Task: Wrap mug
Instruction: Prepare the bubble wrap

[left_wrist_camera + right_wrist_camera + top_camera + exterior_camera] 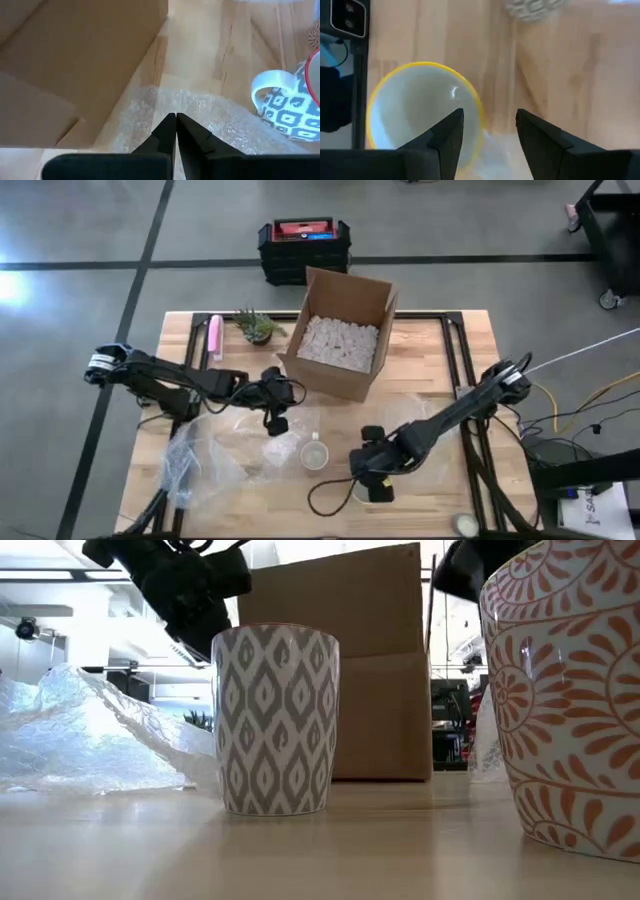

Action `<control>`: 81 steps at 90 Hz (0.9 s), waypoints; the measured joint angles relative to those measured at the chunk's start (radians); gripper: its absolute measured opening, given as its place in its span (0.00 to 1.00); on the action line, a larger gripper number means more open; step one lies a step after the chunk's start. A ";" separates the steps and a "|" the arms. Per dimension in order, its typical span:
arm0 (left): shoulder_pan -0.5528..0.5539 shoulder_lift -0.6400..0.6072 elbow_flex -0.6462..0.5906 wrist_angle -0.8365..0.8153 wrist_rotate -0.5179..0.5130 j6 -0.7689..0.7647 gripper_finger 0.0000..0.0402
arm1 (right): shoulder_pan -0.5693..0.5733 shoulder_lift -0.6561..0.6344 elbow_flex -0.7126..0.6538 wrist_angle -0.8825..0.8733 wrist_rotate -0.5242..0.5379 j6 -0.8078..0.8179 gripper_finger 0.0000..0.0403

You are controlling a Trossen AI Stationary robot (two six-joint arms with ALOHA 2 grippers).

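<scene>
A grey-patterned mug [314, 454] [277, 720] stands upright on the table, its handle showing in the left wrist view [295, 110]. A crumpled sheet of bubble wrap [215, 455] [210, 112] lies to its left. My left gripper [277, 420] [176, 117] is shut above the wrap's far part, beside the mug. An orange-patterned, yellow-rimmed mug [570, 690] [415, 110] stands at the near right. My right gripper [378, 480] [490, 125] is open over its rim, one finger above the hollow and one outside the wall. My left gripper has its shut fingertips [167, 125] right over the bubble wrap; I cannot tell whether they touch it or hold a layer. My right gripper comes from above with its fingers on either side of the mug's wall [477, 107]; I cannot tell whether a finger touches it.
An open cardboard box [340, 330] filled with white packing stands at the far middle, close behind my left gripper. A small plant [257, 326] and a pink object [214, 335] sit at the far left. More clear wrap [420, 420] lies at the right. A black cable loops at the near edge [325, 495].
</scene>
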 joint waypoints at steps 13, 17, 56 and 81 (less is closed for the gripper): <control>-0.002 0.000 0.000 0.003 0.005 0.023 0.00 | 0.003 0.038 0.014 -0.018 -0.005 0.047 0.40; -0.002 0.000 0.000 0.007 0.005 0.027 0.00 | 0.000 0.052 0.014 -0.032 -0.004 0.054 0.38; -0.004 0.000 0.000 0.015 0.012 0.036 0.00 | -0.032 0.034 0.003 -0.417 0.112 0.048 0.04; -0.004 0.000 0.000 0.029 0.011 0.036 0.00 | -0.143 -0.127 -0.180 -0.453 0.183 0.046 0.01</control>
